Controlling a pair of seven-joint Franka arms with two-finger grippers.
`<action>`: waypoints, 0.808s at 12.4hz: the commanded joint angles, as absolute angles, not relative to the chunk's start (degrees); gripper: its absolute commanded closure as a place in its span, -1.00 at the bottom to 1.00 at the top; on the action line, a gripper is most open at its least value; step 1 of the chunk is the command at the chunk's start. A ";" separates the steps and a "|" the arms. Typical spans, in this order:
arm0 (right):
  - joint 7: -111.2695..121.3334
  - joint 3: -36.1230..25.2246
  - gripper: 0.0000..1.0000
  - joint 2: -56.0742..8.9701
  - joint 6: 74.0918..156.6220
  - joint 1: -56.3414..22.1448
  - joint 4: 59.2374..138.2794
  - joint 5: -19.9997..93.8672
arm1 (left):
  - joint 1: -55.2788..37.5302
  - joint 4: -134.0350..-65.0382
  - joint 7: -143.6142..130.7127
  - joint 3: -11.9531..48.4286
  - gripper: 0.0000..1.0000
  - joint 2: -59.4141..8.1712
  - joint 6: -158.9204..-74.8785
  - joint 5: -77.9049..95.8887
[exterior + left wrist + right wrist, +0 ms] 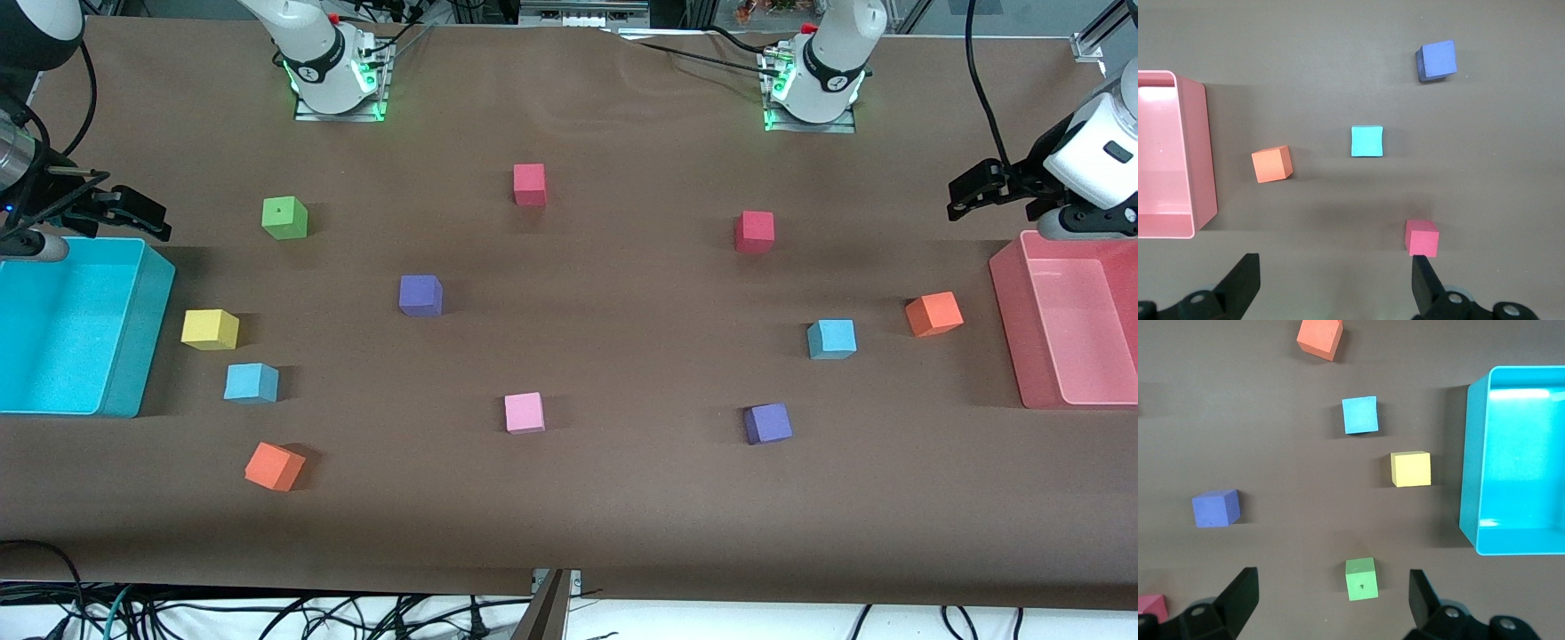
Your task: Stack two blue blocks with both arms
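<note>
A: Where are the two blue blocks sitting?

B: One blue block (251,383) is lying near the right arm's edge of the tabletop, just beside the cyan bin (133,338), with a yellow cube (210,329) farther from the front camera and an orange cube (274,466) nearer to it. The other blue block (831,339) is resting toward the left arm's end, between a second orange cube (933,314) and a purple cube (767,423). They are lying well apart.

A: And the grippers?

B: Both are hanging empty with fingers spread wide. The right gripper (142,216) is hovering to the side of the cyan bin, high over the tabletop near the green cube. The left gripper (973,191) is hovering by the pink bin (1009,320), high over the open tabletop. Nothing is being grasped, so I am judging that the task is only beginning.

A: What is worrying you?

B: The neighbours. The yellow cube is sitting close to its blue block, so a finger coming down slightly off could be shoving it or pinching both. The purple cubes are darker but bluish, so either arm could be choosing the wrong colour. The foam is looking soft; a hard squeeze may be deforming it, and a tilted release could be toppling the stack. With the blocks lying this far apart, the arms may also be crowding each other mid-table.
</note>
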State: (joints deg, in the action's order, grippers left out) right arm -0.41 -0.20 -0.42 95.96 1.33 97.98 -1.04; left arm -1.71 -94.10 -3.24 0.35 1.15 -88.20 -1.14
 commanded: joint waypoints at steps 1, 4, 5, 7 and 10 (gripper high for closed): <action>-1.31 0.96 -0.99 -0.44 95.54 1.58 96.94 -2.80 | -2.11 -92.29 -3.87 0.61 -1.00 0.62 -87.01 -2.64; -0.88 1.32 -0.99 -0.44 95.62 1.32 96.86 -2.81 | -2.11 -92.02 -3.87 0.62 -1.00 0.53 -87.01 -2.64; -1.05 1.32 -0.99 -0.35 95.45 1.23 96.86 -2.90 | -2.11 -92.02 -3.87 0.62 -1.00 0.53 -87.01 -2.64; -0.53 1.32 -0.99 -0.18 94.75 0.71 96.94 -2.73 | -2.11 -92.02 -3.87 0.44 -1.00 0.53 -87.01 -2.64; -0.88 1.76 -0.99 0.00 94.31 0.70 97.73 -2.29 | -2.11 -92.02 -3.87 0.53 -1.00 0.53 -87.10 -2.64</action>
State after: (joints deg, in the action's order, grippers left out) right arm -0.40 1.29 -0.42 95.31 0.76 97.66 -2.07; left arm -1.77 -93.74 -3.24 0.46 1.15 -88.20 -1.14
